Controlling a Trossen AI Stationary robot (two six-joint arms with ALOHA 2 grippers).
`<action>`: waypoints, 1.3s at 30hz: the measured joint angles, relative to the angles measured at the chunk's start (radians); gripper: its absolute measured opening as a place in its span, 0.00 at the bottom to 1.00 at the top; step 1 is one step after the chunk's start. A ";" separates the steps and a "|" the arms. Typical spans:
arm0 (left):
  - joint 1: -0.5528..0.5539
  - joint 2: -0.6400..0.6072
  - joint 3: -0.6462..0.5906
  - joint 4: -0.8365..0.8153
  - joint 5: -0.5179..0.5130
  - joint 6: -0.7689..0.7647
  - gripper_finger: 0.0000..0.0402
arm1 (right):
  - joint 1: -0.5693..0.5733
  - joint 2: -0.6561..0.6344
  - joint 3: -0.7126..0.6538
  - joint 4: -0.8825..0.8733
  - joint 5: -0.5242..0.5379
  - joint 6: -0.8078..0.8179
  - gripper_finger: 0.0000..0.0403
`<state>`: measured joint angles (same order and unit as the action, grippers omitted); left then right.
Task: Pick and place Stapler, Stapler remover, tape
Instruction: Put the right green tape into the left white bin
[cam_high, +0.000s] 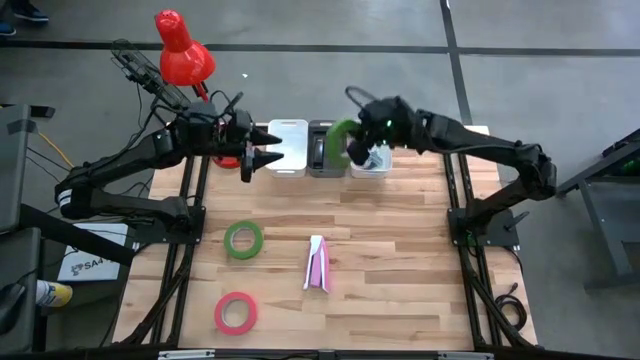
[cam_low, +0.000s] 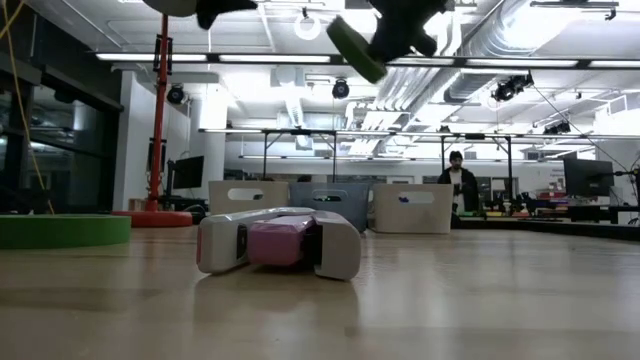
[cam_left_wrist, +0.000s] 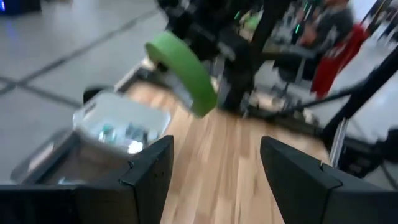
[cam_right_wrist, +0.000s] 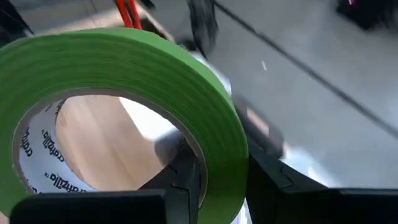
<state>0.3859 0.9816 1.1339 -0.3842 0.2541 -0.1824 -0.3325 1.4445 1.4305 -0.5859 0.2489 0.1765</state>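
My right gripper (cam_high: 358, 150) is raised above the row of bins at the table's far edge, shut on a green tape roll (cam_high: 342, 138). That roll also shows in the low view (cam_low: 354, 48) and the left wrist view (cam_left_wrist: 181, 70). My left gripper (cam_high: 272, 147) is open and empty, held in the air by the white bin (cam_high: 288, 147), pointing toward the right arm. A second green tape roll (cam_high: 243, 239) and a pink tape roll (cam_high: 235, 312) lie flat on the table. The white-and-pink stapler (cam_high: 317, 265) lies on its side near the middle. No stapler remover shows. My right gripper holds the green tape roll by its ring wall (cam_right_wrist: 217, 143). One finger (cam_right_wrist: 183, 180) is inside the open centre and the other finger (cam_right_wrist: 277, 180) is outside. The roll is lifted clear, tilted, above the bins.
Three bins stand side by side at the far edge: white, dark grey (cam_high: 322, 148) and white (cam_high: 374, 164). A red lamp (cam_high: 182, 50) stands on the table near the far left corner. A person (cam_low: 457, 182) stands in the room behind. Bare wood (cam_high: 400, 260) lies right of the stapler.
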 joint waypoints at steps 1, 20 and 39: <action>0.000 0.006 0.000 0.040 0.000 -0.009 0.59 | -0.018 0.000 0.007 0.028 -0.027 -0.028 0.20; 0.000 0.248 0.000 0.565 0.018 -0.146 0.59 | -0.175 0.000 0.023 0.391 -0.558 -0.266 0.20; -0.022 0.331 0.000 0.763 0.135 -0.242 0.59 | -0.192 0.040 0.024 0.510 -0.661 -0.310 0.20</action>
<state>0.3634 1.3128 1.1339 0.3787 0.3888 -0.4247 -0.5243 1.4848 1.4544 -0.0759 -0.4125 -0.1337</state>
